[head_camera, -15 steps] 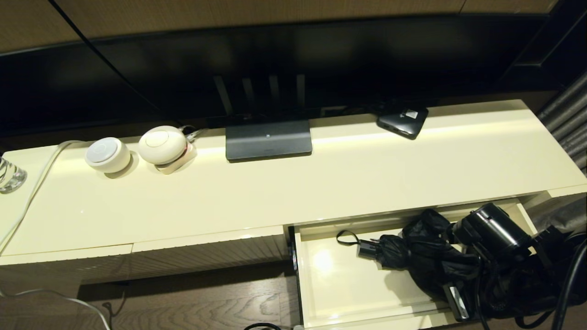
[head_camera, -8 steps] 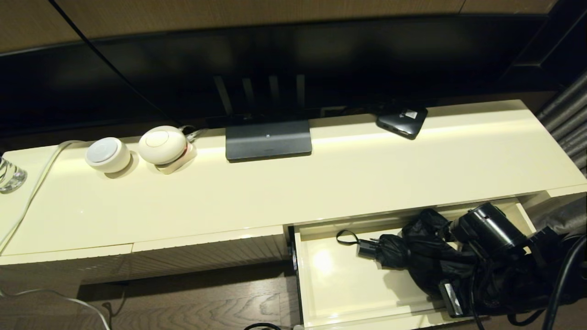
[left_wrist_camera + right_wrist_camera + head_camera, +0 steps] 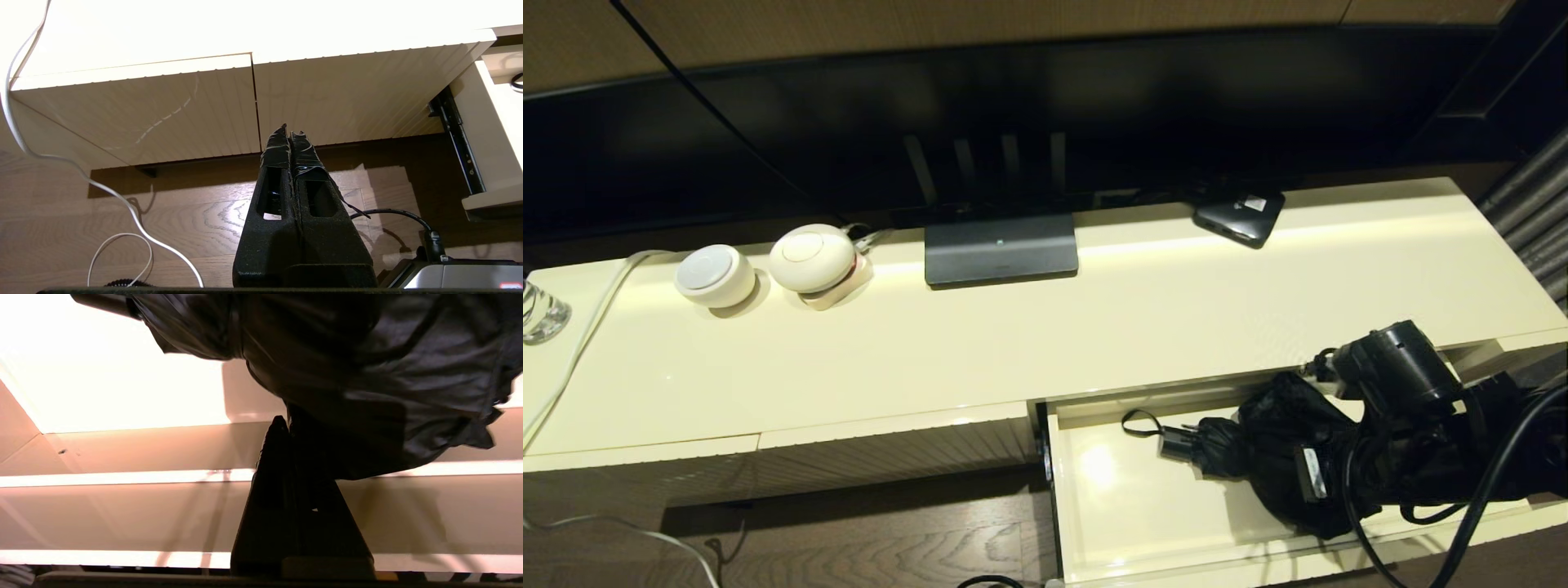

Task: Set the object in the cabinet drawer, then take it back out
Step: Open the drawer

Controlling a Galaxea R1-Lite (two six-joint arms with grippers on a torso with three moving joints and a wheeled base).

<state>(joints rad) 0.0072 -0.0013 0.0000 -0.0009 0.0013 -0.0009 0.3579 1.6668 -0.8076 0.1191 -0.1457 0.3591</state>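
The black folding umbrella (image 3: 1258,445) lies in the open cream cabinet drawer (image 3: 1127,506), towards its right side. Its short handle (image 3: 1176,445) and thin wrist loop (image 3: 1139,423) rest on the drawer floor and point left. My right gripper (image 3: 1311,482) is shut above the umbrella's baggy fabric. In the right wrist view the fabric (image 3: 347,375) lies beneath the shut gripper (image 3: 286,420), with the drawer wall (image 3: 122,449) beyond. My left gripper (image 3: 289,130) is shut and empty, parked low in front of the closed ribbed panels (image 3: 163,110).
On the cabinet top (image 3: 1094,327) stand a router, a small black box with a white label (image 3: 1241,214), two white round devices (image 3: 760,265) and a glass (image 3: 539,310). A white cable (image 3: 81,175) trails over the wooden floor.
My right arm has moved level over the drawer. The handle and loop have stayed on the drawer floor.
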